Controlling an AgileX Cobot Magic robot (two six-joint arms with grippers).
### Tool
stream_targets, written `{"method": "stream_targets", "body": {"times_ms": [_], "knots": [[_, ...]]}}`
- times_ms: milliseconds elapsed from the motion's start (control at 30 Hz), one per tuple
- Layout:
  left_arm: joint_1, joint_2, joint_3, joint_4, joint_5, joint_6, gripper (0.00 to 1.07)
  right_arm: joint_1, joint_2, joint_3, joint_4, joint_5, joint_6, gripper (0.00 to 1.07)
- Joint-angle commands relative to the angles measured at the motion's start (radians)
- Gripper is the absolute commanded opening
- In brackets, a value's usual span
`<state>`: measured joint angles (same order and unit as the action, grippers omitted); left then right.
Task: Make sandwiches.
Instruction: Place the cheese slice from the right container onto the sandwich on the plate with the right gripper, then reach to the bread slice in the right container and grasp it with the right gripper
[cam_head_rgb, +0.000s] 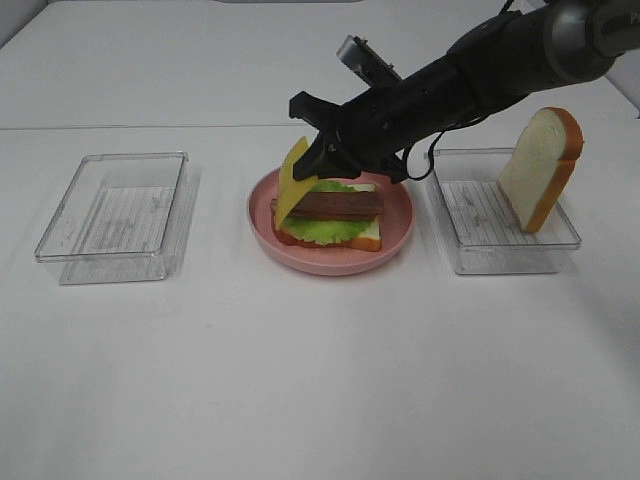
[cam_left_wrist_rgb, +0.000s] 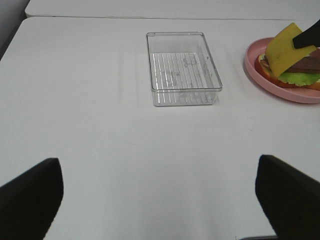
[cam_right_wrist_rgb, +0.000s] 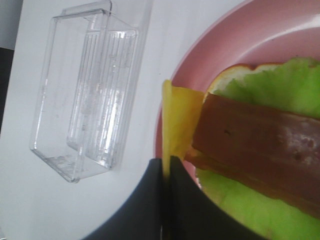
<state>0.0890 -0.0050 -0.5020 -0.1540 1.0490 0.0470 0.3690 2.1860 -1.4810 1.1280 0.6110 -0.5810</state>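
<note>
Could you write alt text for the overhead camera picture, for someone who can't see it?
A black robot gripper holds a yellow cheese slice over a half-built sandwich on a pink plate, between two clear trays.

Lab bench: bare white table (cam_head_rgb: 300, 400), robot arm (cam_head_rgb: 480, 70).

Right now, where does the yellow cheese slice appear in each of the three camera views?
Exterior high: the yellow cheese slice hangs tilted in the right gripper over the left edge of the pink plate.
Left wrist: it is at the far right, over the plate.
Right wrist: it is in the centre, pinched edge-on, beside the bacon strips.
Shared landmark: the pink plate.
</note>
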Motion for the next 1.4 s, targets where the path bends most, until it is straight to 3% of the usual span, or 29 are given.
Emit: {"method": "stream_targets", "body": {"times_ms": [33,267,367,433,500,533,567,600,633,667,733,833,967,1067,1100,1167,1200,1233,1267,1400], "knots": [[0.004,-0.021,0.003,-0.003,-0.016,-0.004,0.98,-0.005,0.001,-0.007,-0.059,-0.017,0.042,0.00],[0.004,-0.021,0.003,-0.003,-0.016,-0.004,0.98,-0.005,-0.023,-0.008,-0.230,-0.060,0.133,0.02],[0.004,-0.021,0.003,-0.003,-0.016,-0.004,0.98,-0.005,-0.029,-0.008,-0.246,-0.069,0.151,0.05],[0.004,-0.021,0.003,-0.003,-0.016,-0.004,0.98,-0.005,-0.045,-0.008,-0.303,-0.085,0.189,0.25],[0.004,-0.021,0.003,-0.003,-0.016,-0.004,0.98,-0.005,-0.045,-0.008,-0.310,-0.084,0.193,0.31],[0.004,-0.021,0.003,-0.003,-0.016,-0.004,0.98,-0.005,-0.045,-0.008,-0.338,-0.076,0.214,0.47],[0.004,-0.021,0.003,-0.003,-0.016,-0.004,0.98,-0.005,-0.045,-0.008,-0.338,-0.076,0.214,0.47],[0.004,-0.021,0.003,-0.003,-0.016,-0.004,0.98,-0.005,-0.045,-0.008,-0.349,-0.073,0.228,0.56],[0.004,-0.021,0.003,-0.003,-0.016,-0.004,0.98,-0.005,-0.049,-0.009,-0.375,-0.071,0.241,0.71],[0.004,-0.021,0.003,-0.003,-0.016,-0.004,0.98,-0.005,-0.049,-0.009,-0.375,-0.071,0.241,0.71],[0.004,-0.021,0.003,-0.003,-0.016,-0.004,0.98,-0.005,-0.079,-0.010,-0.435,-0.064,0.244,0.88],[0.004,-0.021,0.003,-0.003,-0.016,-0.004,0.98,-0.004,-0.132,-0.020,-0.474,-0.027,0.242,0.97],[0.004,-0.021,0.003,-0.003,-0.016,-0.004,0.98,-0.004,-0.200,-0.051,-0.546,0.035,0.256,0.98],[0.004,-0.021,0.003,-0.003,-0.016,-0.004,0.98,-0.004,-0.278,-0.115,-0.701,0.094,0.358,0.98],[0.004,-0.021,0.003,-0.003,-0.016,-0.004,0.98,-0.004,-0.278,-0.115,-0.701,0.094,0.358,0.98],[0.004,-0.021,0.003,-0.003,-0.016,-0.004,0.98,-0.005,-0.315,-0.195,-0.897,0.179,0.494,0.98],[0.004,-0.021,0.003,-0.003,-0.016,-0.004,0.98,-0.005,-0.315,-0.195,-0.897,0.179,0.494,0.98],[0.004,-0.021,0.003,-0.003,-0.016,-0.004,0.98,-0.016,-0.319,-0.259,-1.044,0.256,0.571,0.98],[0.004,-0.021,0.003,-0.003,-0.016,-0.004,0.98,-0.018,-0.318,-0.294,-1.104,0.300,0.603,0.98],[0.004,-0.021,0.003,-0.003,-0.016,-0.004,0.98,-0.053,-0.309,-0.361,-1.211,0.382,0.636,0.97]]}}
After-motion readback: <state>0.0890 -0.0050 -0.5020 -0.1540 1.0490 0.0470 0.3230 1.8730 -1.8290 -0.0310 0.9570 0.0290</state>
